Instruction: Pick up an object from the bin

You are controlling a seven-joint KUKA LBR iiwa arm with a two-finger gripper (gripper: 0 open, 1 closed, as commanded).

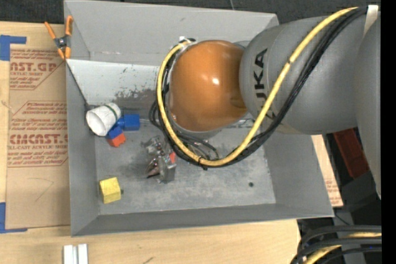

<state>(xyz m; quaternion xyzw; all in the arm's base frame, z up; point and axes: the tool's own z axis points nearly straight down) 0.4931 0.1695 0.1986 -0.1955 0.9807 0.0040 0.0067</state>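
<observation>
My gripper (pixel 159 164) pokes out from under the arm's orange cover, low over the bin floor near the middle. Something small and reddish is visible at its fingers. To its left lie a small red block (pixel 117 139) and a blue block (pixel 127 123), close together. A white cup-shaped piece (pixel 102 119) lies on its side, touching the blue block's left end. A yellow cube (pixel 110 190) sits alone near the bin's front left corner, below and left of the gripper.
The arm and its orange cover, with looped yellow and black cables, hide the bin's middle and right rear. The sloped bin walls rise close behind the white piece and left of the yellow cube.
</observation>
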